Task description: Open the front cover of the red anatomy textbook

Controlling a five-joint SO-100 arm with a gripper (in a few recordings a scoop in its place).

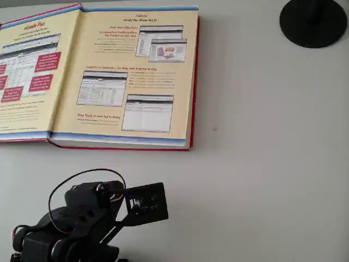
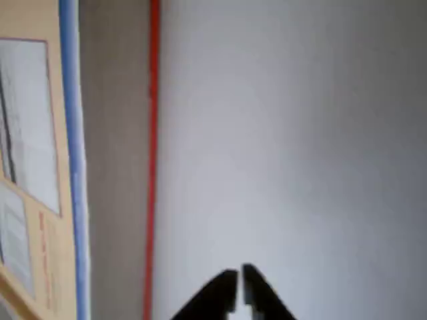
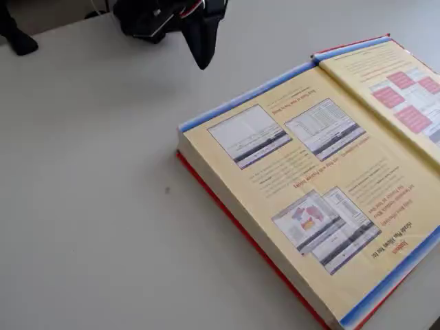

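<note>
arm folded back, clear of red anatomy textbook (image 1: 131, 76) | hand (image 2: 239, 277) clenched, empty | front cover (image 1: 32, 71) lying open

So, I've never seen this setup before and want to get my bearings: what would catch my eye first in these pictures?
The red anatomy textbook stands out first, lying open at the upper left of the overhead view, with the front cover flat to its left showing its cream-yellow inside. Next comes the black arm at the bottom left, its gripper shut above bare table, apart from the book. A black round base sits at the top right corner.
</note>
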